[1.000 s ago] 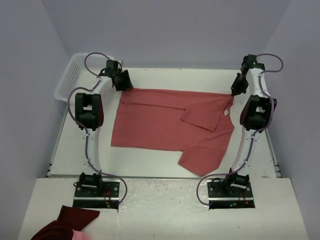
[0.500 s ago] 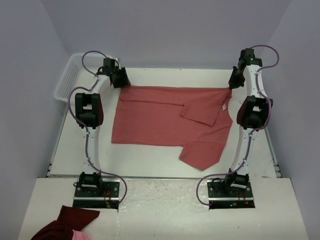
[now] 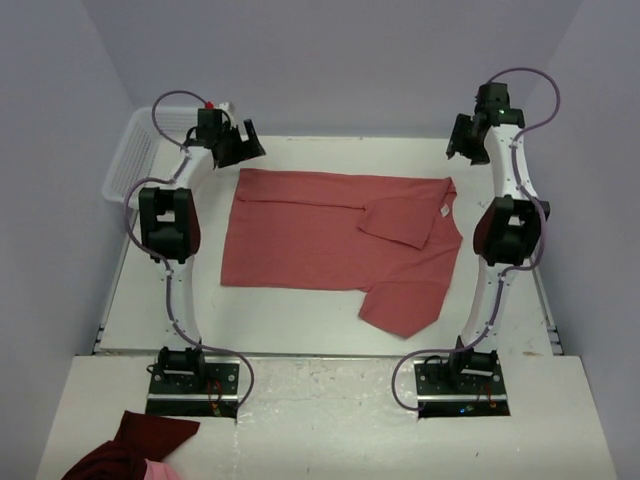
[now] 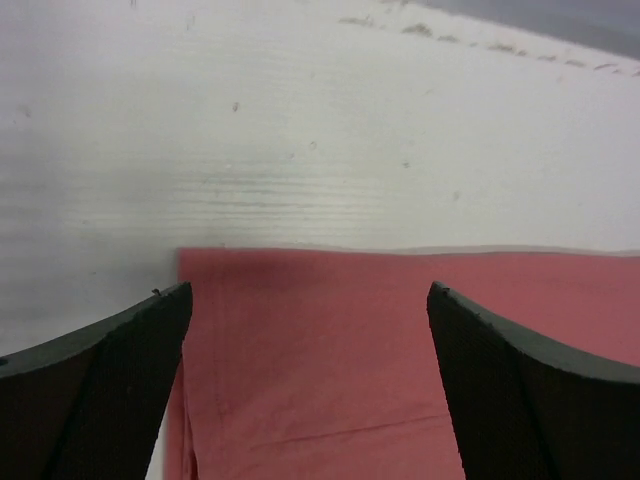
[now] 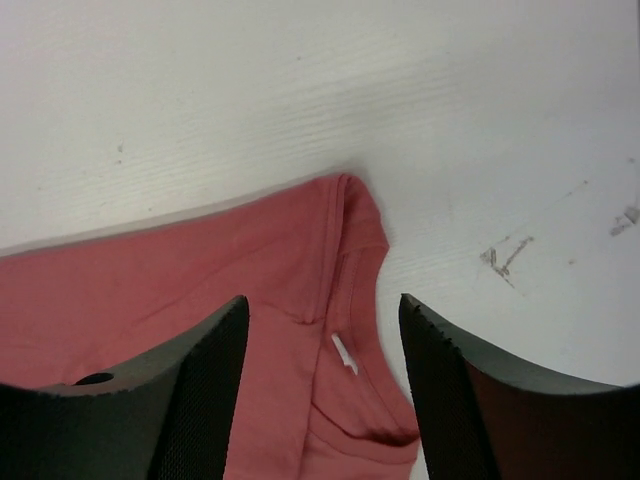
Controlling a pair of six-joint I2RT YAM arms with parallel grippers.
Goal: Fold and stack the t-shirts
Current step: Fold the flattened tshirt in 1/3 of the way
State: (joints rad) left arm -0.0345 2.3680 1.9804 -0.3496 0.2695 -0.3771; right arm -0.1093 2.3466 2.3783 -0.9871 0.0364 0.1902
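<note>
- The table [image 3: 290, 318] is seen from above, with both arm bases at its near edge and one t-shirt [image 3: 320, 235] laid flat across the middle of it.
- The t-shirt's long axis runs left to right. The collar end is towards the right arm and the hem end towards the left arm, and the straight far edge lies just on the near side of both pincers.
- One sleeve [image 3: 405, 222] is folded in over the chest. The other sleeve [image 3: 405, 305] sticks out towards the near edge, well apart from both pincers and nearer the right arm's side.
- The left gripper [image 3: 243, 150] hovers off the far-left corner of the cloth. In its wrist view the fingers [image 4: 110, 385] are spread wide, with the hem corner lying flat between them, and nothing is grasped.
- The right gripper [image 3: 463, 140] hovers off the far-right corner. Its fingers [image 5: 195, 400] are parted over the collar, and nothing is held there either.
- The white neck label [image 5: 343, 352] lies just below and between the right fingers.
- It is judged that any coming fold must be reached towards the bases. The loose sleeve is best taken by the right arm, and the hem end by the left.
</note>
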